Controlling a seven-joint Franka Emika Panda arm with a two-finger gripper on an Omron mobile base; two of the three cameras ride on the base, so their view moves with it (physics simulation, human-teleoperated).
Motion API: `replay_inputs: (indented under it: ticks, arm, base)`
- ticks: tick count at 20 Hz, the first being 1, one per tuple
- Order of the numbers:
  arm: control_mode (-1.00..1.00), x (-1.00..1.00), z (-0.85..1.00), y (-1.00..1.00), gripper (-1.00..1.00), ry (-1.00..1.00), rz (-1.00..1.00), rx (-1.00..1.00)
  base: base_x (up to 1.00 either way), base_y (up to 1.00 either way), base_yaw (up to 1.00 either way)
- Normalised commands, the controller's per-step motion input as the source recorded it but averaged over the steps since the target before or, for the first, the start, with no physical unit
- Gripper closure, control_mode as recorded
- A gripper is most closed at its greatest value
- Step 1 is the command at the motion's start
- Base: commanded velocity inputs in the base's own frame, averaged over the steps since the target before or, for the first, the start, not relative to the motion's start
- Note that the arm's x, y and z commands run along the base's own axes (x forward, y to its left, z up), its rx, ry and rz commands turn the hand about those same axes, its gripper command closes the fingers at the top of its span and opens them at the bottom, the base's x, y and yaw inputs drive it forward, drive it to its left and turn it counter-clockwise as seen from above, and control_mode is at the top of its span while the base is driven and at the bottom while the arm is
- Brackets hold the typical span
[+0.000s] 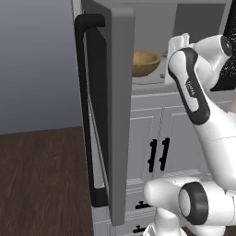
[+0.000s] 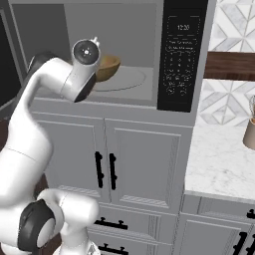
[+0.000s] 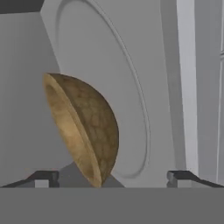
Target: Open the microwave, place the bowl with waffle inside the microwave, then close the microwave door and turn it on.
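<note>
— Start with the big thing. Where does the microwave [image 2: 114,55] stand?

— Above the grey cabinets [image 2: 139,159], cavity wide open. The microwave door [image 1: 113,106] is swung right out toward us, edge-on in the left base view, its long black handle [image 1: 87,110] running top to bottom.

— And the bowl [image 2: 108,67]?

— Already inside, sitting on the round turntable [image 2: 127,79], toward the left half of the cavity. I can't make out a waffle in it from here.

— So what does the next move turn on?

— Where the gripper [image 3: 112,177] is against that bowl. In the hand view the two fingertips [image 3: 43,178] stand spread, well apart, and the bowl lies just ahead of them, between their lines but not touched by either. So the gripper is released and holds nothing.

— Then the placing looks done?

— I'd judge so. The arm's wrist [image 1: 177,48] is at the mouth of the cavity, right beside the bowl. The door lies off to the arm's left, well apart from the hand, so the arm would need to back straight out before it can reach around for that door.
</note>
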Motion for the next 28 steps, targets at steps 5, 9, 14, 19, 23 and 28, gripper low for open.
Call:
replay_inputs:
  ticks: [5, 9, 14, 19, 23, 28]
  arm:
    - [-1.0, -1.0, 0.42, -0.24, -1.0, -0.09, 0.1, -0.01]
    - [-1.0, -1.0, 0.03, -0.04, 1.0, -0.04, 0.1, -0.03]
    - [-1.0, -1.0, -0.15, 0.04, 1.0, 0.0, 0.11, -0.04]
    - [-1.0, -1.0, -0.06, 0.23, 1.0, -0.08, 0.13, -0.06]
    - [-1.0, -1.0, 0.0, 0.35, 1.0, -0.07, 0.01, -0.02]
    - [-1.0, -1.0, 0.01, 0.3, 1.0, 0.03, -0.05, -0.05]
  base:
    - [0.0, 0.0, 0.0]
    - [0.0, 0.0, 0.0]
    - [0.0, 0.0, 0.0]
    - [0.0, 0.0, 0.0]
    - [0.0, 0.0, 0.0]
    - [0.0, 0.0, 0.0]
